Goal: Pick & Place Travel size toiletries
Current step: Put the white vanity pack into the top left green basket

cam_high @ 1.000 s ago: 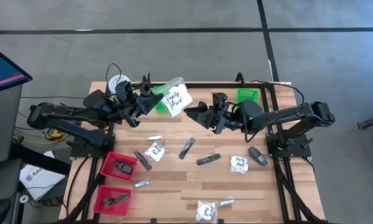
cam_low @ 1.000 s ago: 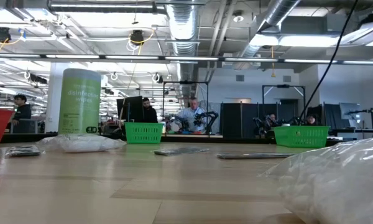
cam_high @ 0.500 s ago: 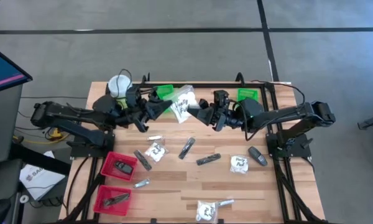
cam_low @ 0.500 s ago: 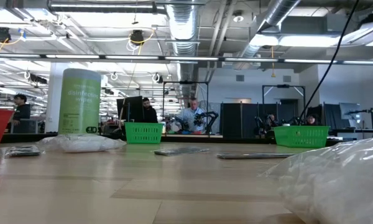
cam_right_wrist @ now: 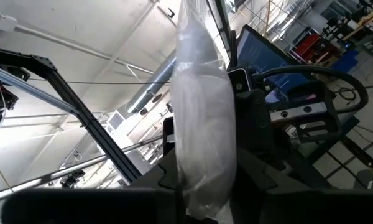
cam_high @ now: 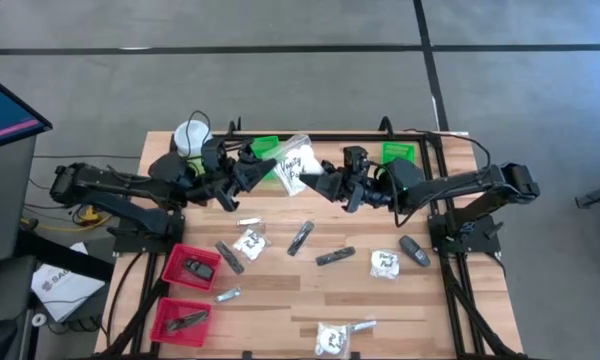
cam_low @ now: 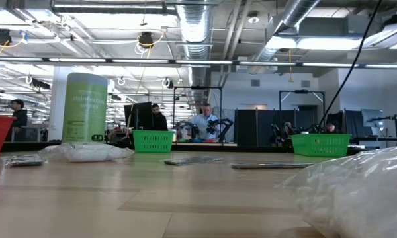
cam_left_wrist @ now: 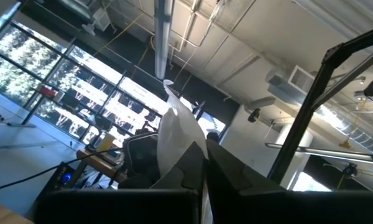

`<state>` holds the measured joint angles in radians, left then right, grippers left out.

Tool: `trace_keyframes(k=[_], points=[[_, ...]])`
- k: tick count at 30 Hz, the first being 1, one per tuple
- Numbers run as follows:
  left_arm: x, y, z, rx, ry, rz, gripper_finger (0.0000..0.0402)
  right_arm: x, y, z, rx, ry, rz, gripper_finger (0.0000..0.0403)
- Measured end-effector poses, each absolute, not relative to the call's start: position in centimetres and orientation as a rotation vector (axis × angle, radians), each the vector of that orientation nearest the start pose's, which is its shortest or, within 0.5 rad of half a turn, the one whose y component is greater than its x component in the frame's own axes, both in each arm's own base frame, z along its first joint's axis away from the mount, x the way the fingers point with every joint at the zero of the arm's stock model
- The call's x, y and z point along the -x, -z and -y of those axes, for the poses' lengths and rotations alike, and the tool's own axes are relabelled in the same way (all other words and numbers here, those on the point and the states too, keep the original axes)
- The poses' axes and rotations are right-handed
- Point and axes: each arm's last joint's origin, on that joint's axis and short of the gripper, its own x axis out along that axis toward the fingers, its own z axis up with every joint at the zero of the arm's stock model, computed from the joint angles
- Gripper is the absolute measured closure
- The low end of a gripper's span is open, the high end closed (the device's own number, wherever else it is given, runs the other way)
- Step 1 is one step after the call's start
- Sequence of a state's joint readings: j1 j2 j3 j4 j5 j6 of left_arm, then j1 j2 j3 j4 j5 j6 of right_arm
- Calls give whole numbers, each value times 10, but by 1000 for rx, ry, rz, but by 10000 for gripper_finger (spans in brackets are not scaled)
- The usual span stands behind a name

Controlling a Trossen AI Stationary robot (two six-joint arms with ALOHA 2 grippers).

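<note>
I take the packet (cam_high: 295, 165), held in the air over the far middle of the table (cam_high: 310, 300), as my landmark. Left of it, the left end effector (cam_high: 265, 170) is clamped shut on the packet's edge; in the left wrist view the white film (cam_left_wrist: 177, 134) rises straight out from between the closed fingers. I judge it is held up off the table like that so the other arm can reach it.

Right of the packet, the right end effector (cam_high: 325, 185) has its fingers on either side of the clear, crinkly film (cam_right_wrist: 202, 112), and in its own view they look to be pressing on it. I read this as a hand-over between the arms, with both gripping for now.

Near me from the packet, the rest of the toiletries lie loose on the table: another white packet (cam_high: 248, 242), dark sticks (cam_high: 300, 237), and a further packet (cam_high: 384, 263) off to the right. Left and nearer again, the red baskets (cam_high: 190, 268) already hold dark pieces, so they are probably where items go. Just behind the packet sits a green basket (cam_high: 265, 146).
</note>
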<state>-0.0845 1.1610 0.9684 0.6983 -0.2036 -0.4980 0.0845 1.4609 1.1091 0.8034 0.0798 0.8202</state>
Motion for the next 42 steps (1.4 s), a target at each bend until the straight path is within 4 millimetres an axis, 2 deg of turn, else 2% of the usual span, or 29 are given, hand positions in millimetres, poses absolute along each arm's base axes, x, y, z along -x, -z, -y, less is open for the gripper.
trace_keyframes(k=[5,11,15,18,21,26,29,35,42], points=[[-248,-404,16,577,46,486,379,-328,-378,-29,-876,-241,381,387],[-239,-402,18,626,89,360,321,-323,-376,-37,-940,-280,242,374],[-225,-405,18,648,149,307,270,-313,-375,-39,-934,-275,94,391],[-220,-402,18,661,190,224,233,-307,-374,-40,-935,-299,12,390],[-225,-394,17,676,218,135,202,-305,-372,-40,-975,-330,-61,381],[-249,-375,15,711,250,21,166,-305,-365,-41,-992,-354,-164,392],[-257,-368,15,715,250,-5,156,-305,-363,-41,-986,-343,-182,393],[-265,-368,16,724,297,26,153,-305,-362,-41,-984,-341,-182,381],[-275,-360,23,741,357,-13,199,-306,-362,-39,-974,-329,-174,393]])
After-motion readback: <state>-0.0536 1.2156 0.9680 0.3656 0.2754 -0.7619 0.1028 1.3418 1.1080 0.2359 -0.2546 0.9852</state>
